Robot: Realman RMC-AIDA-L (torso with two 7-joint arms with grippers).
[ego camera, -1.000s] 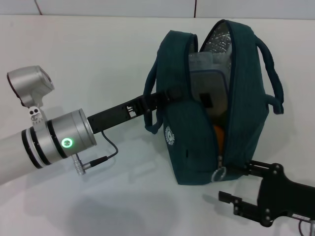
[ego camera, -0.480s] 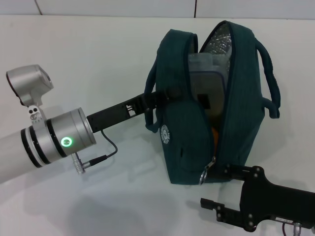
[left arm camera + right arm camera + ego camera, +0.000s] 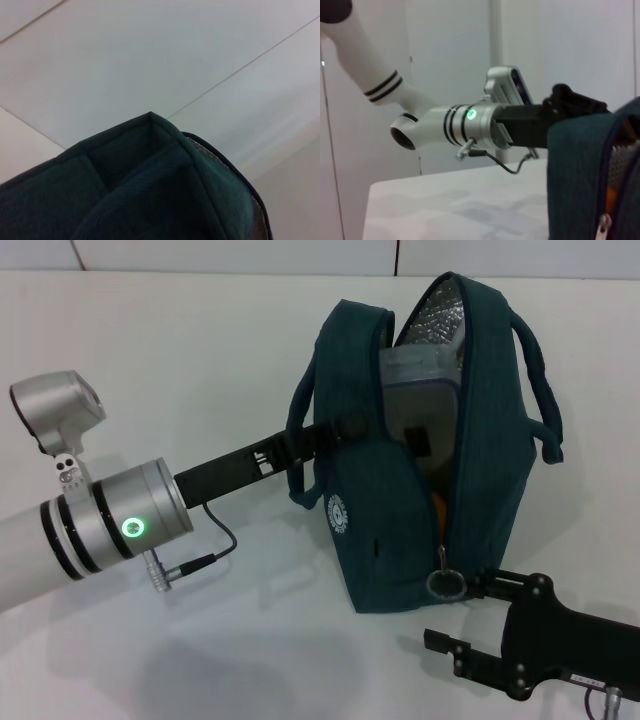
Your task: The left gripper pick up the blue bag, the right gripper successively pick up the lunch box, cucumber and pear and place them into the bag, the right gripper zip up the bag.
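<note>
Since earlier my right gripper (image 3: 462, 612) shifted right; zipper ring (image 3: 444, 583) follows | fingers spread, ring unpinched | left gripper (image 3: 345, 430) pinches blue bag (image 3: 385, 540) | risk: ring slips; bag stays unzipped

Illumination is bright, even and diffuse. The white desk (image 3: 200, 360) reflects strongly without hard glare. Soft, faint shadows lie on the desk beneath the left arm and beside the blue bag (image 3: 400, 540). The bag's foil lining (image 3: 440, 310) shows small specular highlights. The head view is sharp. In the left wrist view the bag fabric (image 3: 150, 190) is close and blurred. The right wrist view is slightly soft.
</note>
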